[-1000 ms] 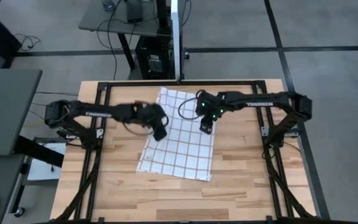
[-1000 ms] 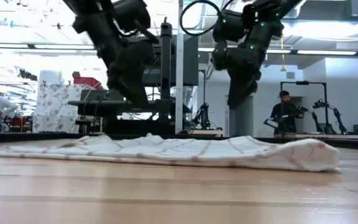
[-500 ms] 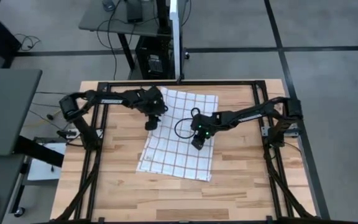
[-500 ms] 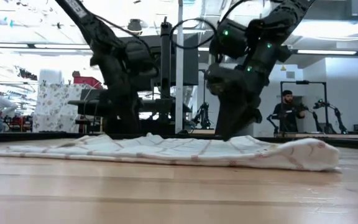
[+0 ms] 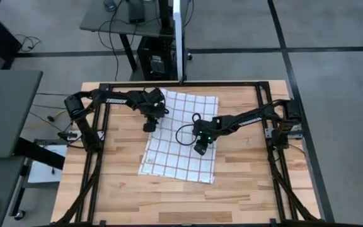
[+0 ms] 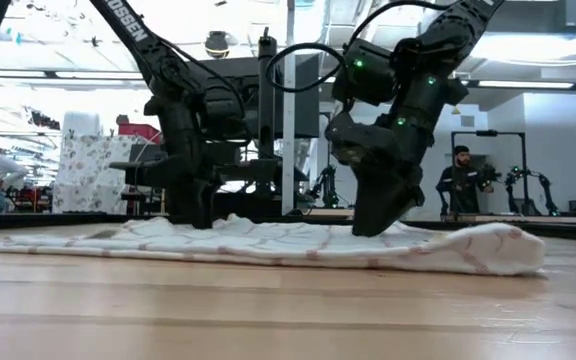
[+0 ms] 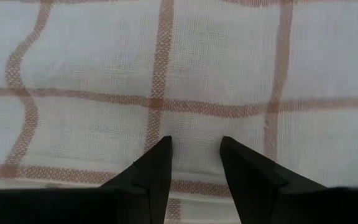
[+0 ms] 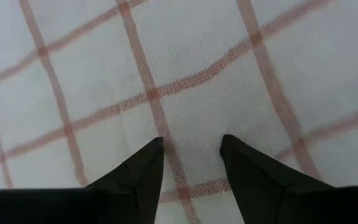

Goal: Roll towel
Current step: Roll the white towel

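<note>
The towel (image 5: 183,134), white with a thin reddish-brown check, is lying spread flat on the wooden table (image 5: 251,183), running from the table's far edge near the middle down toward the near side at a slight slant, its near right corner sitting a little bunched in the low view. The left gripper (image 5: 149,124) is reaching in from the left side and pressing down at the towel's left edge, toward the far end; in the left wrist view its two dark fingers (image 7: 156,168) are standing apart with a strip of checked cloth showing between their tips, so the claw is spread and pinching nothing that can be seen. The right gripper (image 5: 200,147) is coming in from the right side and resting on the cloth near its right edge, about midway along the towel's length; in the right wrist view its fingers (image 8: 143,171) are likewise parted, with flat fabric showing in the gap. From the low view both grippers appear to be touching the towel's surface, though whether the tips are pushing into the cloth or only grazing it is hard to tell. A person (image 6: 456,180) is standing in the room far behind the table.
</note>
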Robot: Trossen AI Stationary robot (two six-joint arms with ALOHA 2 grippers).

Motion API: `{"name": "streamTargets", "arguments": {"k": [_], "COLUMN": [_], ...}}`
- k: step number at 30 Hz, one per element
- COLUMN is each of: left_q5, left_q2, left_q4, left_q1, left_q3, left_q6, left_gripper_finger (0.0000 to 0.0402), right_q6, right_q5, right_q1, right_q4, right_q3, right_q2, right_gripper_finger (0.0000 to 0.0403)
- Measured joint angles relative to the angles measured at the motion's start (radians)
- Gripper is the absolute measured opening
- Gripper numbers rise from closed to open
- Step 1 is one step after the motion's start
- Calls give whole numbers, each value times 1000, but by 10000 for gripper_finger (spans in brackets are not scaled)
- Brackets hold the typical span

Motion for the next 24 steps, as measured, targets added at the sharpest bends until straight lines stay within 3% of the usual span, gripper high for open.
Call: {"name": "streamTargets", "arguments": {"k": [7,15,20,24], "left_q5": [-1,-17,95,104], "left_q2": [-6,-41,-116,-162], "left_q4": [-44,-110,-185,-206], "left_q1": [40,2,-46,-99], "left_q3": [14,144,143,79], "left_q6": [-79,-231,-268,-317], "left_gripper_finger": [125,125,125,125], "right_q6": [-13,-104,-205,-288], "right_q5": [0,0,0,0], "right_q1": [-12,-60,-105,-152], "right_q4": [3,-2,-35,-99], "right_q3": [7,112,138,139], "right_q2": [1,-1,-2,-2], "right_gripper_finger": [162,162,162,162]}}
